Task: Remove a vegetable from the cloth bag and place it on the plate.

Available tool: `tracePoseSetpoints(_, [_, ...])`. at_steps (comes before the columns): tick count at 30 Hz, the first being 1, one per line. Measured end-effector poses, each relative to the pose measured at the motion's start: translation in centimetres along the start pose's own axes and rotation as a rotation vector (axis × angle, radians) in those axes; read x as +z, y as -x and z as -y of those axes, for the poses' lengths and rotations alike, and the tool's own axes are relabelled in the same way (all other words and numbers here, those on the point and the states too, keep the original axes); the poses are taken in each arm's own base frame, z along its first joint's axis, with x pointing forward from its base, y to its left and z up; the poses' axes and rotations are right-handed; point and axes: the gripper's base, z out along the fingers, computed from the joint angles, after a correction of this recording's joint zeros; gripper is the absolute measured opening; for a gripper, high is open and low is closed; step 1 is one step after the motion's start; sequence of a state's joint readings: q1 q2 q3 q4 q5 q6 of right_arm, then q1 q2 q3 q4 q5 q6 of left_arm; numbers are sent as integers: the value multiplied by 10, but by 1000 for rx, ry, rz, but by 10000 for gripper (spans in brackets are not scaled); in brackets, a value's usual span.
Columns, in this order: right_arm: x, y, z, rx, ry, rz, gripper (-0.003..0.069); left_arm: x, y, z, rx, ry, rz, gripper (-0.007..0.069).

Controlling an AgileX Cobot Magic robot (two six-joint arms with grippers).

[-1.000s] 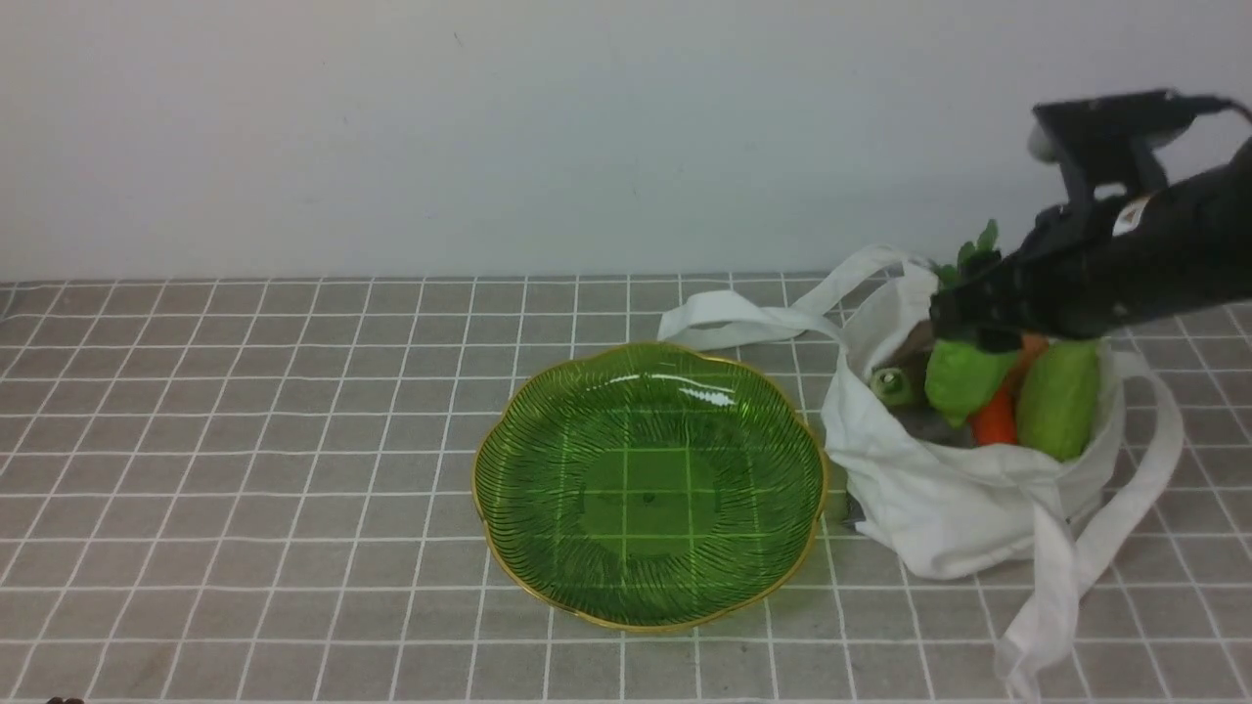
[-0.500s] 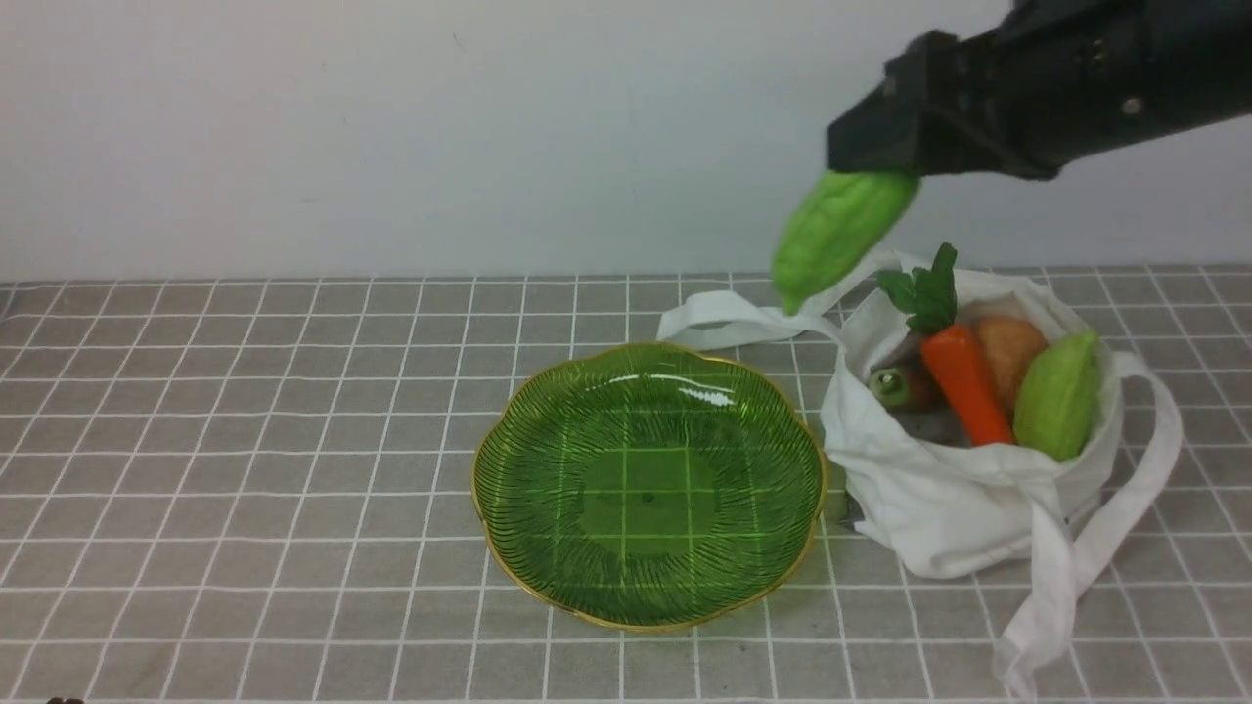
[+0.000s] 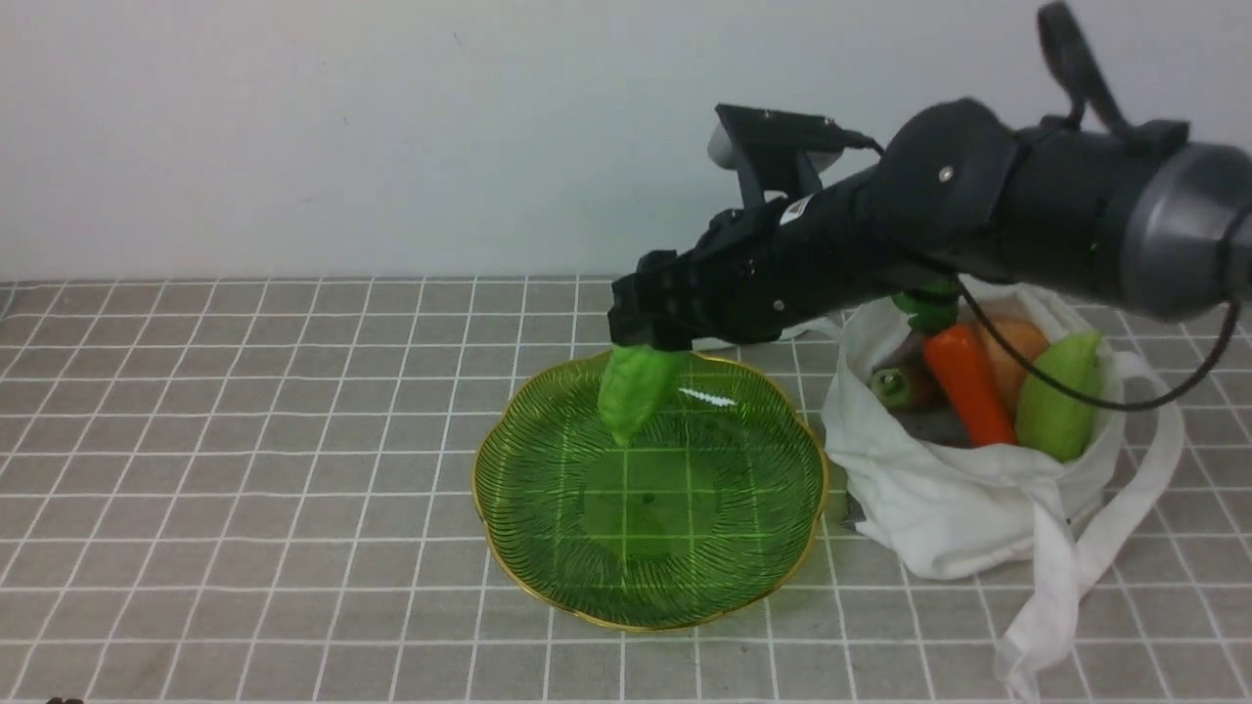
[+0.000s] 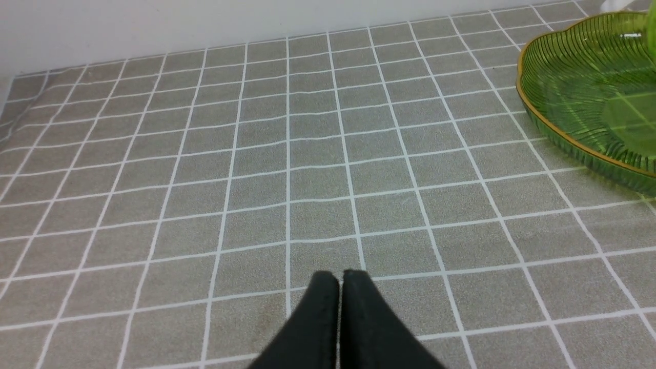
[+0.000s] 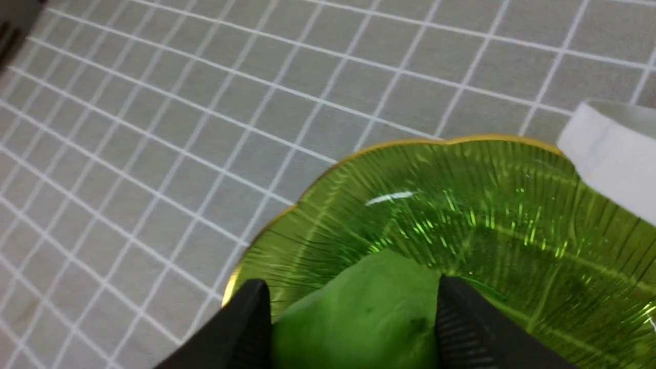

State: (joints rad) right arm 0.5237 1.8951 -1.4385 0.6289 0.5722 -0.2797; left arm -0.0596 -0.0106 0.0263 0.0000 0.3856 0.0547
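The right hand (image 3: 646, 340) pinches the vegetable (image 3: 634, 396) by its top end — it hangs point-down beneath the hand, over the far half of the plate (image 3: 509, 508), not clearly touching. It looks light, firm and smooth-skinned, likely to slip; its thick middle seems the surer hold. Back along the arm (image 3: 978, 225) sits the cloth bag (image 3: 939, 518). The left hand (image 4: 341, 287), pressed together, hovers over the desk (image 3: 245, 440). The arm's white label (image 3: 797, 207) — unreadable.

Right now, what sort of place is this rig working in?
Probably a staged lab tabletop, not a real kitchen: a bare white wall, a grey table cover with white grid lines, and props, a gold-rimmed translucent green glass plate and a white cloth bag of toy-like vegetables.
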Motion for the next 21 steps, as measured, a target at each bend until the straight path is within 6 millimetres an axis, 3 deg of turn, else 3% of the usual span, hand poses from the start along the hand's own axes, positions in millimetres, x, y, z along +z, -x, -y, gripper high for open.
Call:
tracePoseSetpoints(6, [11, -5, 6, -39, -28, -28, 587, 0, 0, 0, 0, 0, 0, -8])
tracePoseSetpoints(7, [11, -5, 7, -43, -31, -28, 593, 0, 0, 0, 0, 0, 0, -8])
tracePoseSetpoints(9, [2, 3, 8, -129, -47, -55, 647, 0, 0, 0, 0, 0, 0, -8])
tracePoseSetpoints(12, [-18, 18, 7, -211, -67, -93, 659, 0, 0, 0, 0, 0, 0, -8])
tracePoseSetpoints(17, [-100, 64, -10, -306, -115, -104, 589, 0, 0, 0, 0, 0, 0, -8])
tracePoseSetpoints(19, [-152, 84, -25, -359, -157, -58, 494, 0, 0, 0, 0, 0, 0, -8])
tracePoseSetpoints(21, [-171, 91, -31, -382, -180, -12, 447, 0, 0, 0, 0, 0, 0, -8])
